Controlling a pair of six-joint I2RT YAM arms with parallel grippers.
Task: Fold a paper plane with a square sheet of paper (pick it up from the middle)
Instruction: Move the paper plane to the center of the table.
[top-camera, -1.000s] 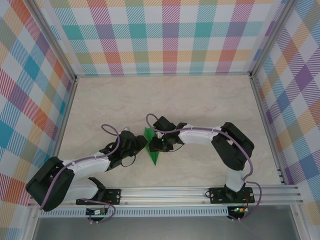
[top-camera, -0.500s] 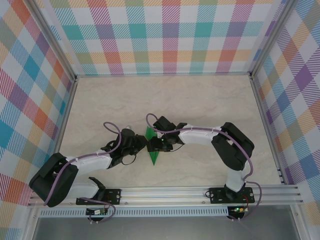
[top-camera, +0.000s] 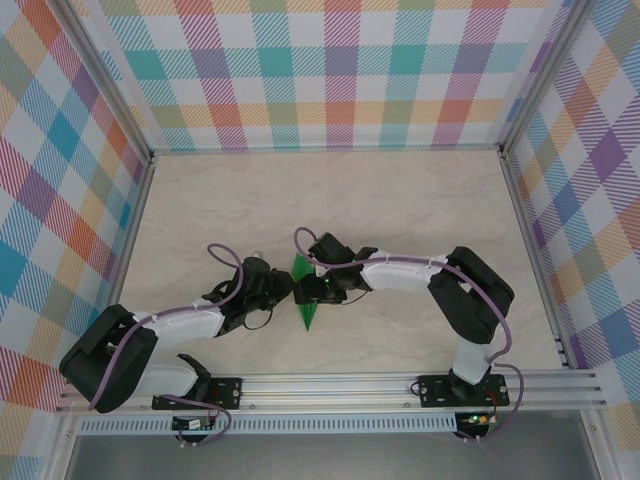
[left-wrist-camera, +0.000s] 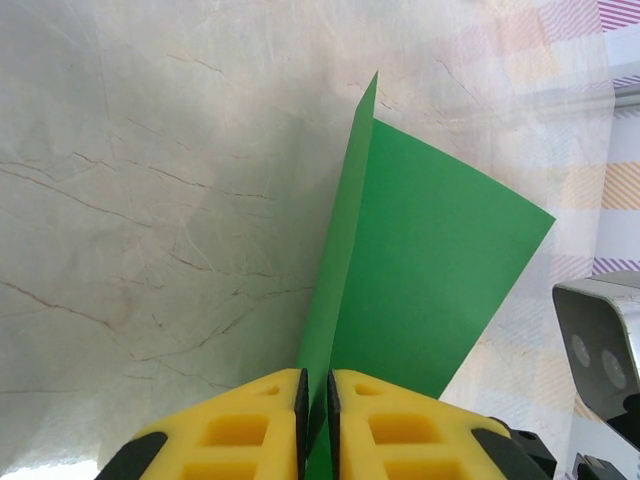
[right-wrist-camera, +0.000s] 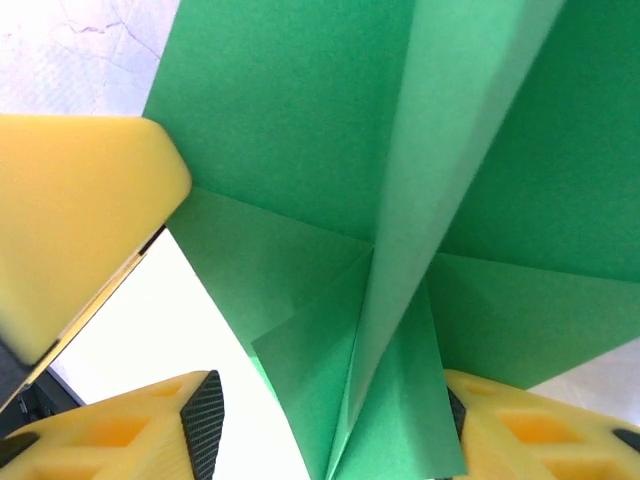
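From above we count one green paper plane (top-camera: 307, 310), lying between two grippers: the left gripper (top-camera: 287, 289) beside it on one side, the right gripper (top-camera: 316, 290) on the other. At the left wrist, two yellow fingers (left-wrist-camera: 240, 430) pinch the plane's upright fold. At the right wrist, two fingers (right-wrist-camera: 110, 432) stand spread, with the plane's crease between them.

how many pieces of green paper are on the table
1. The folded green paper stands near the front middle of the table, one fold pinched in the jaws of the left gripper, the right gripper open around it. Another could hide beneath either gripper.
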